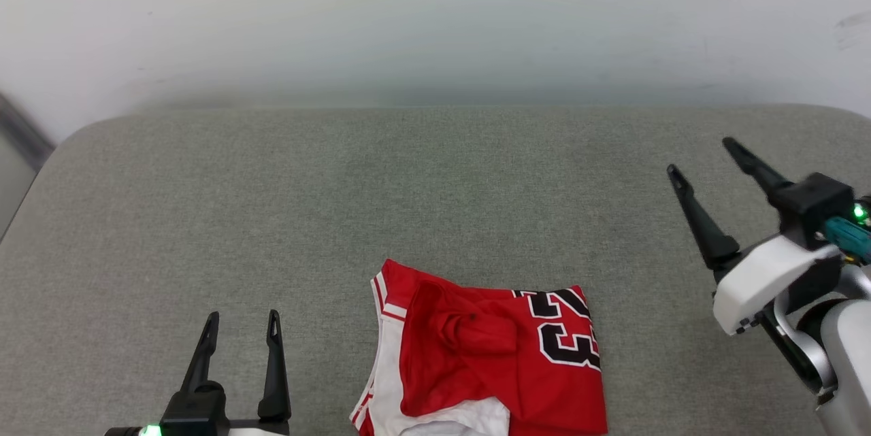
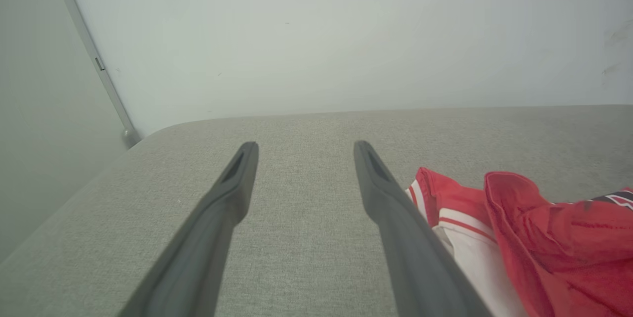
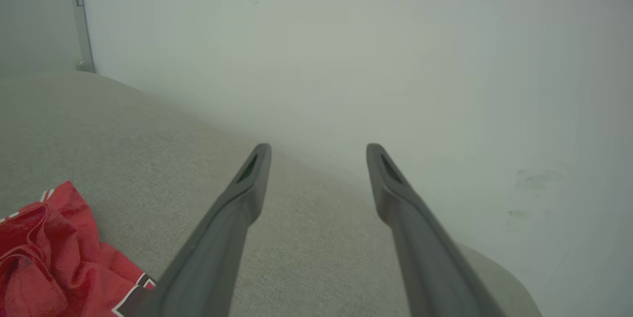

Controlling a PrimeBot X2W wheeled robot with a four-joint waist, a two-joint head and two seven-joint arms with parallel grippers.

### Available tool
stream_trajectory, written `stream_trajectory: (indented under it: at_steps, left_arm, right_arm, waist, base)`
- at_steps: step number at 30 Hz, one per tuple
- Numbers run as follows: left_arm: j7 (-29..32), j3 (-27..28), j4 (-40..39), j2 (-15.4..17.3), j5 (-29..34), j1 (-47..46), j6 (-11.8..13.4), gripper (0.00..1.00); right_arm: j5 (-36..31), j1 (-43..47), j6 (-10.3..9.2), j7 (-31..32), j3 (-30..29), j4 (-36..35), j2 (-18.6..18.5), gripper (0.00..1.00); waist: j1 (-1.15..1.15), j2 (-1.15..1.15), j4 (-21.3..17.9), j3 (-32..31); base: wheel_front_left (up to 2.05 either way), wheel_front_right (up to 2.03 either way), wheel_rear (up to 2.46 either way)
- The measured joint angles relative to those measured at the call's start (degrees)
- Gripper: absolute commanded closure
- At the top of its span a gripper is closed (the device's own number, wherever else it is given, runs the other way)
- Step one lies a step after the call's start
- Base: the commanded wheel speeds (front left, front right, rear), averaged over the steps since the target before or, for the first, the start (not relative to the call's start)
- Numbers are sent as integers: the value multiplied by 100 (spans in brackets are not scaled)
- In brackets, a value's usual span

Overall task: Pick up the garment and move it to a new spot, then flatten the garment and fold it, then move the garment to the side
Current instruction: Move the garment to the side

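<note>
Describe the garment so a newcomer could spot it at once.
A grey fabric surface meets a pale wall. At its near edge, around the middle, lies the garment: crumpled, white striped sleeve, black-and-white numerals, its bright red unmatched by anything nearby.

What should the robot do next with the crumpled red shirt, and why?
Probably move the right hand toward the shirt, at its numbered edge: it lies bunched on the grey cushion, beside that open hand, untouched.
</note>
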Motion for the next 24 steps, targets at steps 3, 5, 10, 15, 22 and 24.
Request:
stream_trajectory:
  at_steps: [3, 5, 10, 15, 22, 24]
  left_arm:
    - [0, -2, 8, -2, 0, -29, -27, 0]
    - [0, -3, 10, -2, 1, -66, -36, 0]
    - [0, -45, 14, -7, 2, -193, -84, 0]
    - [0, -92, -9, -9, 3, -385, -102, 0]
    - [0, -152, -47, -16, 3, -649, -129, 0]
    - [0, -171, -46, -18, 1, -708, -135, 0]
  right_arm:
    - [670, -239, 0, 1029, 528, 194, -292, 0]
    - [1226, -342, 0, 1688, 794, 298, -445, 0]
    - [2644, -394, 0, 3290, 1343, 567, -867, 0]
    - [3829, -346, -1, 3988, 1475, 649, -965, 0]
    - [4854, -261, -1, 4257, 1628, 925, -780, 0]
    - [4910, -282, -1, 4251, 1730, 1012, -730, 0]
  waist:
    - [0, 0, 43, 47]
    - [0, 0, 68, 78]
    - [0, 0, 142, 199]
    - [0, 0, 238, 393]
    - [0, 0, 393, 793]
    - [0, 0, 429, 891]
  base:
    - [0, 0, 0]
    - [0, 0, 0]
    - [0, 0, 0]
    - [0, 0, 0]
    - [0, 0, 0]
    - [0, 0, 0]
